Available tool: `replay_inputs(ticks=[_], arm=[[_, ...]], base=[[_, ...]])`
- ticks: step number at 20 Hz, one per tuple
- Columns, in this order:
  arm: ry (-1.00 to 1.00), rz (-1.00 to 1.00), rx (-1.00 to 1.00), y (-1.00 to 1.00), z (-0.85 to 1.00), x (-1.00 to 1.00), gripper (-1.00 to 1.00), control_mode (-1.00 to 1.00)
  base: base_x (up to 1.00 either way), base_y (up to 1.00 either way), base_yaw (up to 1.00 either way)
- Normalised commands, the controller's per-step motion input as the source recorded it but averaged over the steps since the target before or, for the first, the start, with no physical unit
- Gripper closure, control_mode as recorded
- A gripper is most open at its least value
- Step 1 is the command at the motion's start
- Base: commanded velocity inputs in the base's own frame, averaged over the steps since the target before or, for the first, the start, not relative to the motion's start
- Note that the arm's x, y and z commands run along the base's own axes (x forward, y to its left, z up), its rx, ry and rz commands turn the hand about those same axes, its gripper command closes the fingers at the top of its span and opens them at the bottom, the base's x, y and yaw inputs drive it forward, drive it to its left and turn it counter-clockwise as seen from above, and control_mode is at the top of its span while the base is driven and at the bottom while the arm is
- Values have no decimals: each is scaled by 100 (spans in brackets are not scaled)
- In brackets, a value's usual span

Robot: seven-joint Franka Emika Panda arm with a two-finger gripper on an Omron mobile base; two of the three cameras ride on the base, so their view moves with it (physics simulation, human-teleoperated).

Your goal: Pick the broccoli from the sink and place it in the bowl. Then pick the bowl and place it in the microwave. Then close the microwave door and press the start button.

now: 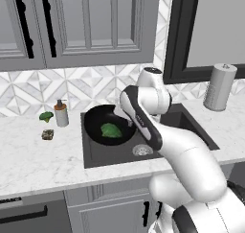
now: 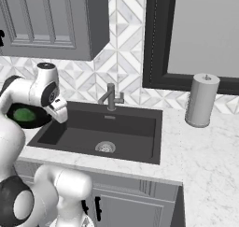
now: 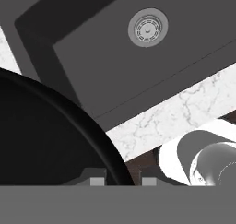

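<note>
The wide black bowl (image 1: 98, 123) hangs tilted over the left part of the dark sink (image 1: 112, 154). The bright-green broccoli (image 1: 111, 130) lies inside it. My gripper (image 3: 122, 180) is shut on the bowl's rim (image 3: 103, 142), which passes between the two fingertips in the hand view. From the right base view the bowl (image 2: 32, 123) with the broccoli (image 2: 24, 114) shows at the far left, partly behind my arm. Below it lie the sink floor (image 3: 138, 75) and the round drain (image 3: 147, 27). The microwave is out of view.
On the left counter stand a soap dispenser (image 1: 61, 113), a darker green leafy piece (image 1: 46, 116) and a small brownish lump (image 1: 47, 134). A grey faucet (image 2: 111, 97) rises behind the sink (image 2: 130, 130). A paper-towel roll (image 2: 201, 100) stands on the right counter. Cabinets hang overhead.
</note>
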Motion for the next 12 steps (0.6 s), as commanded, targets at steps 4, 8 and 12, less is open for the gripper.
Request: replay_inputs(ticks=[4, 8, 12], arm=[[0, -14, 7, -75, 4, -39, 100, -100], [0, -6, 4, -32, 0, -11, 100, -100], [0, 0, 2, -5, 0, 0, 100, -100]], base=[[0, 0, 0], [0, 0, 0], [0, 0, 0]])
